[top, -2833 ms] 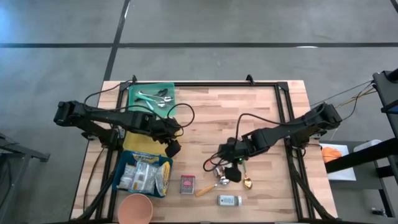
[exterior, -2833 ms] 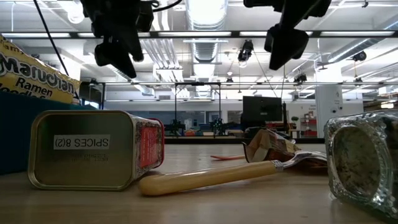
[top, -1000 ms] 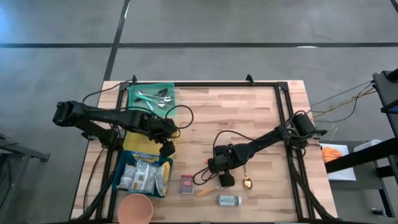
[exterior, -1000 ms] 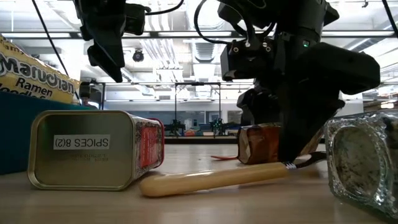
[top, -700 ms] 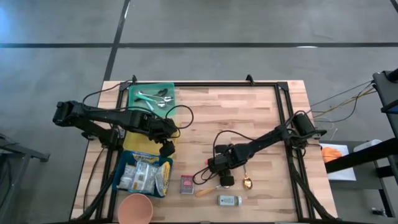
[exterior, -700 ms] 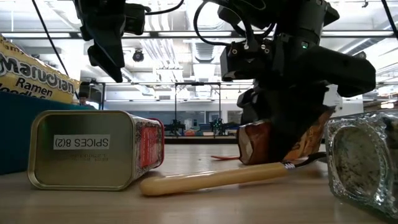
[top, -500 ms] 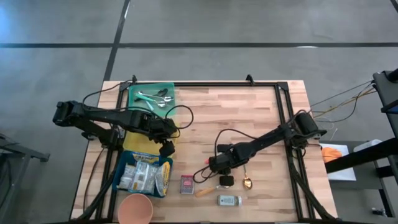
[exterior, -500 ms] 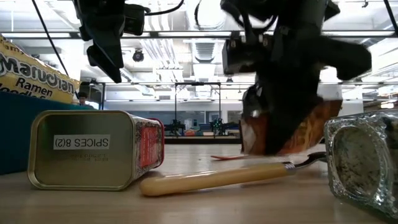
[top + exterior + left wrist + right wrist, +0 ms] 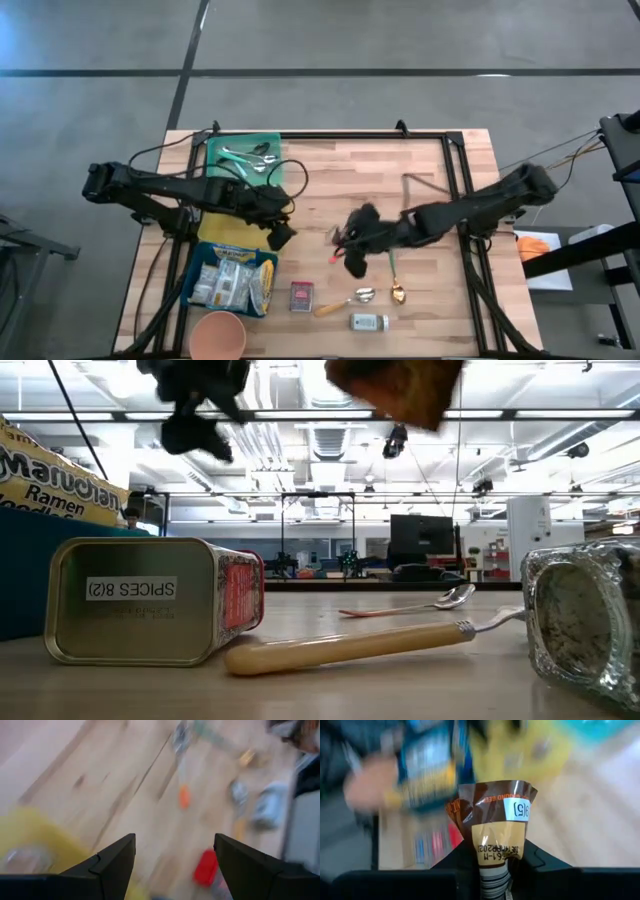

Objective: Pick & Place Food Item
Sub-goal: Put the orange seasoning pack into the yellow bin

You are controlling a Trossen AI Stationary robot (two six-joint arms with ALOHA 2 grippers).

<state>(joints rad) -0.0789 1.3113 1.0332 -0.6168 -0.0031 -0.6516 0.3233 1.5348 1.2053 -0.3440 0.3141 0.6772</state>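
Brown packet (image 9: 495, 827) aloft, clear of cutlery

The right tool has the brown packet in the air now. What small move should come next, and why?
Probably carry it left toward the yellow bin. The right tool is shut on the brown packet, which hangs clear above the table, and food packs already lie beside that bin.

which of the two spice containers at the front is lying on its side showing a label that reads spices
The red spice tin, left of the wooden-handled fork; its metal base reads "SPICES 8(2)". The other is a clear glass jar.
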